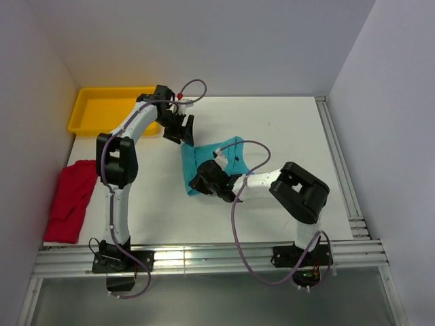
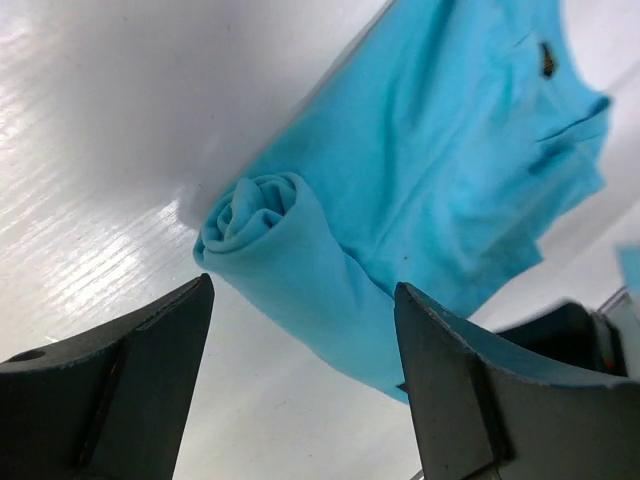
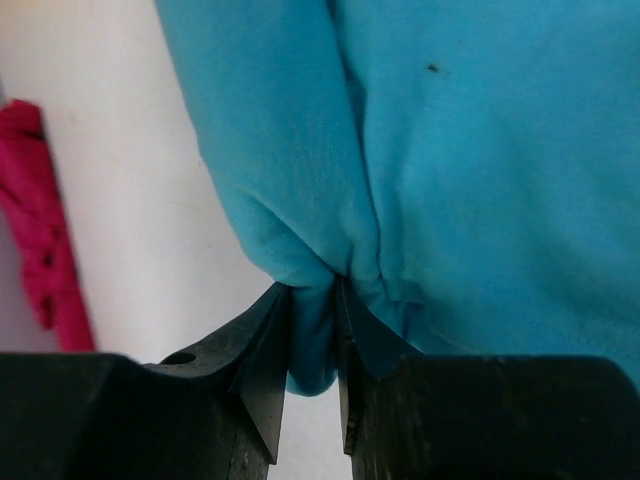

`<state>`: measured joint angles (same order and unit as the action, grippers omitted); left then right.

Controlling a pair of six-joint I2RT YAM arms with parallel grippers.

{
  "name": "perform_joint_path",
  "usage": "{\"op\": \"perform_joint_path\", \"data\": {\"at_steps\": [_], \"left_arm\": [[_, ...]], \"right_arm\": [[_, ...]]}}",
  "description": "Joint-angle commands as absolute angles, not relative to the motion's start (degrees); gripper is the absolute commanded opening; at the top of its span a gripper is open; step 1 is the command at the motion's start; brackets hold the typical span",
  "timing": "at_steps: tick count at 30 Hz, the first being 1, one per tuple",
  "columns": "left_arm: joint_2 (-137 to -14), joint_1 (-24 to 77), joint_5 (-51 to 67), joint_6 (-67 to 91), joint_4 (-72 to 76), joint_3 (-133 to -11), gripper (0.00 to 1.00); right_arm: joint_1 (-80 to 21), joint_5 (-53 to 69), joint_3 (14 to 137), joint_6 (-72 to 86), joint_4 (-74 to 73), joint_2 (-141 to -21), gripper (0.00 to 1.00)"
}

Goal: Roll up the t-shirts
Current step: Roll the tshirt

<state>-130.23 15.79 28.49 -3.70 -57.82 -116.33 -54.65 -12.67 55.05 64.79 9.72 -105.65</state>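
Note:
The teal t-shirt [image 1: 232, 149] lies mid-table, partly rolled along its left edge. In the left wrist view the rolled end [image 2: 255, 212] shows its spiral, and a small dark label [image 2: 546, 58] sits on the flat part. My left gripper [image 1: 182, 133] hovers open just above the roll's far end, jaws wide and holding nothing [image 2: 302, 290]. My right gripper [image 1: 201, 183] is at the roll's near end, shut on a pinched fold of the teal t-shirt [image 3: 312, 292]. The red t-shirt [image 1: 71, 198] lies crumpled at the table's left edge, also seen in the right wrist view [image 3: 38, 230].
A yellow tray [image 1: 102, 112] stands at the back left corner, behind the left arm. Aluminium rails [image 1: 343, 170] run along the right and near edges of the white table. White walls close in the left, back and right.

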Motion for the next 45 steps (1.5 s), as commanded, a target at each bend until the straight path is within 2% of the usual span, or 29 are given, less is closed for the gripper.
{"op": "perform_joint_path", "data": {"at_steps": [1, 6, 7, 8, 15, 28, 30, 31, 34, 35, 36, 37, 38, 40, 42, 45], "left_arm": [[-123.8, 13.3, 36.4, -0.5, -49.3, -111.9, 0.79], [-123.0, 12.0, 39.2, -0.4, -47.6, -108.5, 0.80], [-122.8, 11.8, 39.8, -0.5, -46.9, -106.1, 0.81], [-121.9, 11.6, 41.3, 1.6, -45.7, -104.8, 0.87], [-120.9, 11.0, 45.8, 2.5, -38.9, -94.9, 0.87], [-126.4, 11.2, 46.6, 4.8, -36.1, -93.2, 0.84], [-127.1, 11.3, 46.0, 5.4, -36.3, -93.9, 0.78], [-128.0, 11.5, 46.1, 5.6, -36.7, -94.4, 0.67], [-129.7, 12.2, 44.6, 5.5, -39.3, -96.8, 0.46], [-130.1, 12.6, 44.3, 4.3, -40.2, -98.3, 0.34], [-130.3, 12.7, 43.8, 4.2, -42.1, -98.9, 0.29], [-130.3, 12.9, 42.6, 4.0, -42.8, -99.4, 0.24], [-130.5, 13.2, 41.1, 3.7, -43.9, -100.1, 0.14], [-131.0, 13.4, 37.6, 3.0, -48.0, -102.6, 0.00], [-131.4, 13.9, 32.6, 1.4, -50.5, -105.5, 0.00], [-132.0, 14.8, 27.0, -2.7, -56.5, -109.0, 0.00]], "right_arm": [[-51.9, -4.0, 49.0, 71.7, 23.4, -104.7, 0.28], [-49.6, -0.3, 43.4, 78.8, 34.3, -106.3, 0.27], [-48.7, 1.2, 41.5, 80.1, 36.2, -106.9, 0.27], [-48.2, 2.9, 40.7, 81.4, 38.0, -107.5, 0.27], [-46.7, 5.4, 38.0, 86.7, 44.6, -111.3, 0.26], [-44.6, 10.1, 34.9, 94.5, 58.2, -118.1, 0.25], [-44.6, 10.4, 35.2, 94.6, 58.4, -118.5, 0.25], [-44.5, 10.5, 35.2, 94.5, 58.4, -118.5, 0.25], [-44.3, 10.6, 35.8, 94.0, 57.7, -118.3, 0.26], [-44.3, 10.5, 36.1, 93.2, 56.5, -117.9, 0.27], [-44.3, 10.5, 36.3, 92.7, 55.8, -117.4, 0.29], [-44.3, 10.3, 36.4, 91.9, 54.8, -116.9, 0.31], [-44.2, 9.5, 36.8, 89.6, 50.4, -115.2, 0.33], [-44.2, 8.0, 39.1, 85.9, 43.5, -112.5, 0.41], [-44.5, 4.5, 42.6, 79.1, 31.3, -108.3, 0.50], [-45.3, 0.9, 47.4, 70.1, 18.2, -104.0, 0.56]]}}
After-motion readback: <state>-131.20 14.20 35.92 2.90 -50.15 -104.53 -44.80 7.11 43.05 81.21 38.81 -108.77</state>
